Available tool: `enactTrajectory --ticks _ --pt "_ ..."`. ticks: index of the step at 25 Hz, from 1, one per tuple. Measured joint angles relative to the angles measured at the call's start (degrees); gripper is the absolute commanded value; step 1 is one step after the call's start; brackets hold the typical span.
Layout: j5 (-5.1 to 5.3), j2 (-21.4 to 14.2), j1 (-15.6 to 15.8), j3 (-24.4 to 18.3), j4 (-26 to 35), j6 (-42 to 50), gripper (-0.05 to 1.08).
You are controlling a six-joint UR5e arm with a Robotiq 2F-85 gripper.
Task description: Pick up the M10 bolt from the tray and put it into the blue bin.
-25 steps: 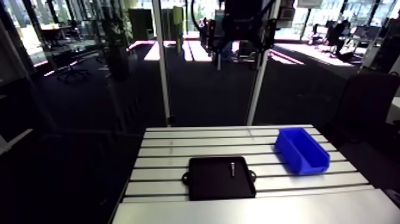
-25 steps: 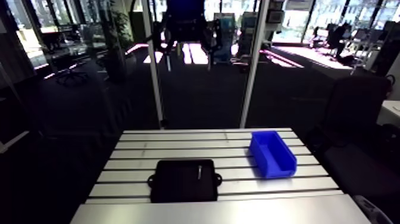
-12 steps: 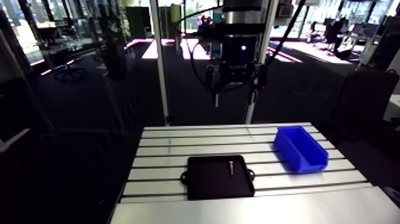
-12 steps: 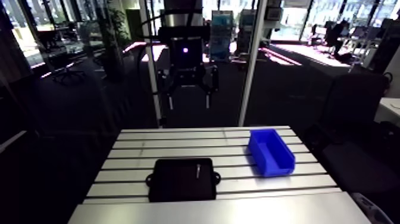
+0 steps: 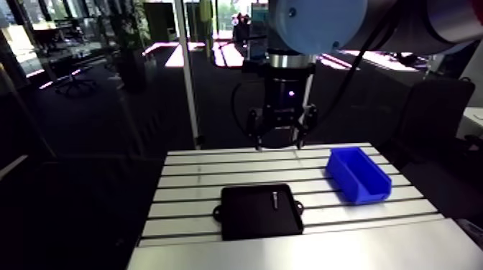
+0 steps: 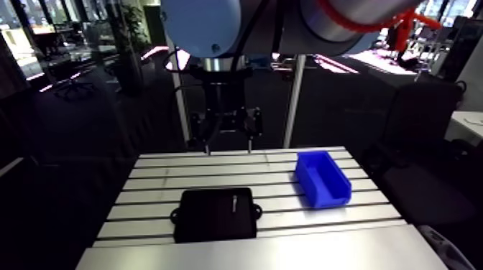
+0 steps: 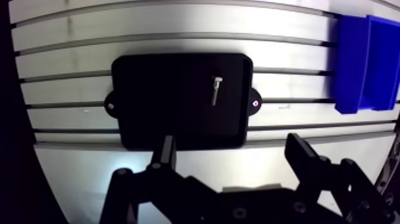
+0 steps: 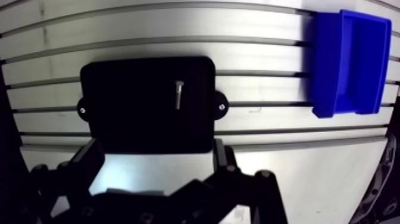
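One bolt (image 7: 215, 90) lies inside the tray (image 7: 161, 89) near its bin-side edge, blue bin (image 7: 351, 65) well apart, jaws spread wide.

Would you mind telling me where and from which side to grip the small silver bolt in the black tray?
Probably mid-shank on the small silver bolt, straight from above, the gripper closing across it: it lies flat in the black rectangular tray, clear of its walls.
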Motion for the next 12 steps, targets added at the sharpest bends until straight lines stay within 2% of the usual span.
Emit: enactTrajectory --ticks 12 --pt "0.22 2.65 -1.05 2.5 -1.69 0.33 0.01"
